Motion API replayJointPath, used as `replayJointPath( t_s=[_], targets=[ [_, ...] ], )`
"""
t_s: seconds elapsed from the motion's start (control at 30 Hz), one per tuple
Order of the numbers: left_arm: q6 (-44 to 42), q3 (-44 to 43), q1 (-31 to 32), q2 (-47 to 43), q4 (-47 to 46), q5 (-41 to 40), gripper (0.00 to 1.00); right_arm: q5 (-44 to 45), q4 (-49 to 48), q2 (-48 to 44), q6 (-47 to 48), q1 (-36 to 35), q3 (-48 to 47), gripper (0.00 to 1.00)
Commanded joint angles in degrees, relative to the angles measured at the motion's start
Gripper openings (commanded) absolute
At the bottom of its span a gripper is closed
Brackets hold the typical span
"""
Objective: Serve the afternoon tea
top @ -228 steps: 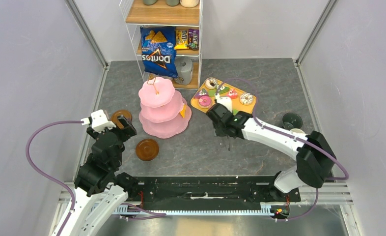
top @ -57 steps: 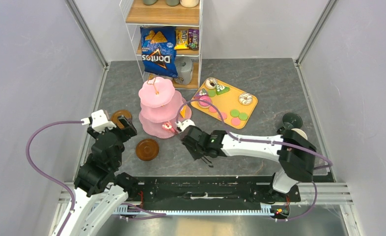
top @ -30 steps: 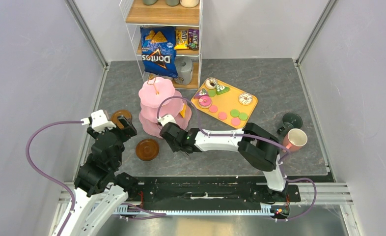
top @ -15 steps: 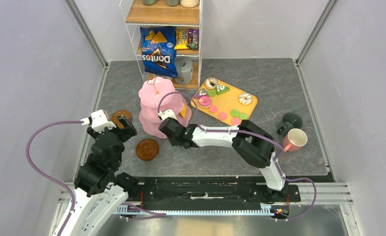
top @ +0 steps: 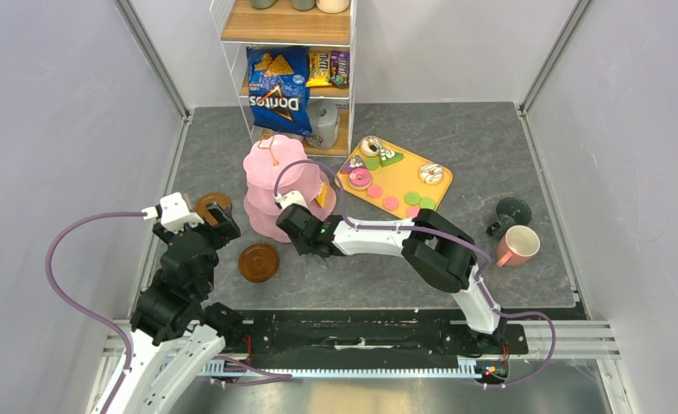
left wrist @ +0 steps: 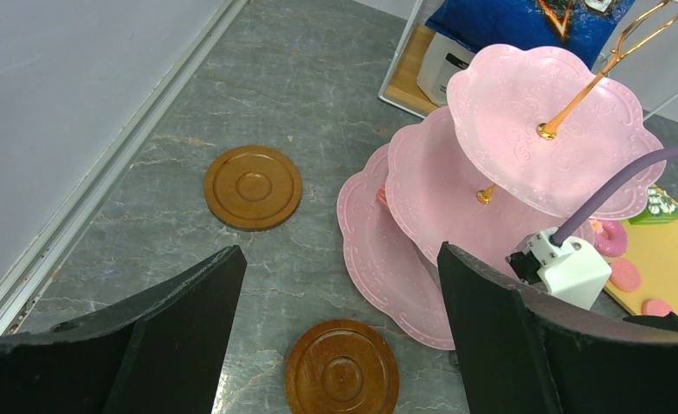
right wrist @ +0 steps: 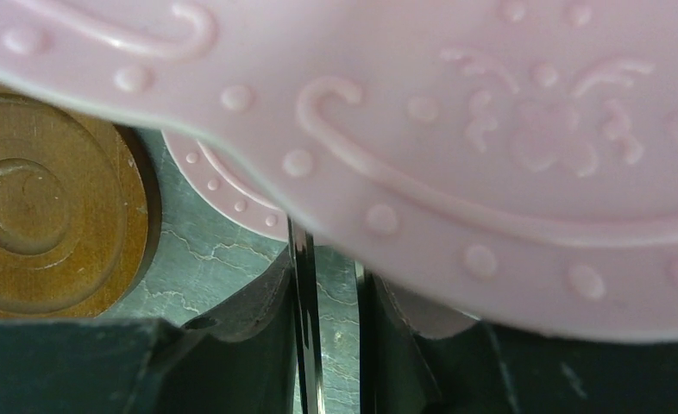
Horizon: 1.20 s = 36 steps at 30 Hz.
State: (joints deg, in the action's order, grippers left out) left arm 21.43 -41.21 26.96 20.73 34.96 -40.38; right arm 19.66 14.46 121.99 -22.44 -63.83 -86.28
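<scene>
The pink three-tier stand stands left of centre, with a yellow cake slice on its right side. My right gripper is at the stand's near right rim, shut on the metal tongs. The tongs' two blades run up under the pink tier, which hides their tips. My left gripper hangs open above a brown saucer, with a second saucer nearer me and to the right. Donuts, macarons and cake slices lie on the orange tray. The pink mug and dark-green mug sit far right.
A wire shelf rack at the back holds the blue Doritos bag, close behind the stand. Grey walls and metal rails close in the table on the left and right. The right arm stretches across the table's middle.
My right gripper has moved well to the left, closer in under the stand's tiers. The left arm has not moved.
</scene>
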Motion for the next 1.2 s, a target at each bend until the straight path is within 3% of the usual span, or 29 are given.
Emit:
replayJointPath(
  t_s=[0.0, 0.2, 0.67, 1.17],
  targets=[
    [1.2, 0.1, -0.4, 0.1, -1.8, -0.6, 0.90, 1.1, -0.7, 0.5, -0.4, 0.4, -2.9, 0.38],
    [1.2, 0.1, -0.4, 0.0, -1.8, -0.6, 0.90, 2.3, 0.1, 0.1, -1.4, 0.6, -2.5, 0.43],
    [1.2, 0.0, -0.4, 0.3, -1.8, -0.5, 0.90, 0.3, 2.2, -2.4, -2.7, 0.6, -0.3, 0.46],
    [1.2, 0.0, -0.4, 0.2, -1.8, -0.5, 0.90, -4.7, 12.2, -14.9, -3.5, -0.2, 8.6, 0.46]
  ],
)
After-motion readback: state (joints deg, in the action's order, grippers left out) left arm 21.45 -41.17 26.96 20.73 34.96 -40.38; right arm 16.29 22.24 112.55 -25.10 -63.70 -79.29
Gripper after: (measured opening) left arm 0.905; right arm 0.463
